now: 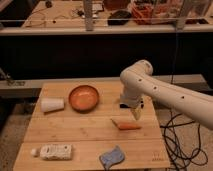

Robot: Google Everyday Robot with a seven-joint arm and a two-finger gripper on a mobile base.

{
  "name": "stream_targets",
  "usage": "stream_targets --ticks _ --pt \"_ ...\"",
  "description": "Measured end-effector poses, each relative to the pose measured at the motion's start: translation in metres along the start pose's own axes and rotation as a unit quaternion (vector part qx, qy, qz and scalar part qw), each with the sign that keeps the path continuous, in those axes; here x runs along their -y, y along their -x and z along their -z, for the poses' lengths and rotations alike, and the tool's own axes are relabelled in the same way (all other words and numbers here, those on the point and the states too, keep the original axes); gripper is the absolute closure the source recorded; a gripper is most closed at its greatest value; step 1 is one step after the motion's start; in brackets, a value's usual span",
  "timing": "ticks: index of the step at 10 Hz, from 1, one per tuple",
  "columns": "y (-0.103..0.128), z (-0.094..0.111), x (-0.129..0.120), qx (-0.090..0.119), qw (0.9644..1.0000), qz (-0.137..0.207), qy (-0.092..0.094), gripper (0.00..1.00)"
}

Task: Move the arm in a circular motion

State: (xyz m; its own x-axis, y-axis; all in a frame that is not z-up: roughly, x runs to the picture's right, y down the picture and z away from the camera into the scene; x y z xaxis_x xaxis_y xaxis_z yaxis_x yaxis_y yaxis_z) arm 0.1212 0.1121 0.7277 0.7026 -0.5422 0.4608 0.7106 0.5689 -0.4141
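Cream-white and small, the gripper [136, 113] hangs tip-down over the right middle of the light wooden slatted table [75, 132], just above the orange carrot [126, 126]; whether it is released or clenched cannot be told. It ends the large cream-white tubular arm [165, 95] with small dark dots, which bends at a bulbous elbow over the table's far right and runs off to the right. Farther left sit a round orange bowl [84, 97] and a tipped white cup [52, 105], with a white bottle [52, 151] and a blue cloth [112, 157] along the near edge.
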Motion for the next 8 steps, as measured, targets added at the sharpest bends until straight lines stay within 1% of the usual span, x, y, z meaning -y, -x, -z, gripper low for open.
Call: stream_targets --ticks 3,6,8 --pt "0.014 -0.002 0.009 0.0 1.0 0.005 -0.001 0.2" --pt "0.016 -0.003 0.009 -0.004 0.9999 0.013 -0.001 0.2" --pt "0.024 -0.005 0.015 -0.003 0.9998 0.021 0.0 0.2"
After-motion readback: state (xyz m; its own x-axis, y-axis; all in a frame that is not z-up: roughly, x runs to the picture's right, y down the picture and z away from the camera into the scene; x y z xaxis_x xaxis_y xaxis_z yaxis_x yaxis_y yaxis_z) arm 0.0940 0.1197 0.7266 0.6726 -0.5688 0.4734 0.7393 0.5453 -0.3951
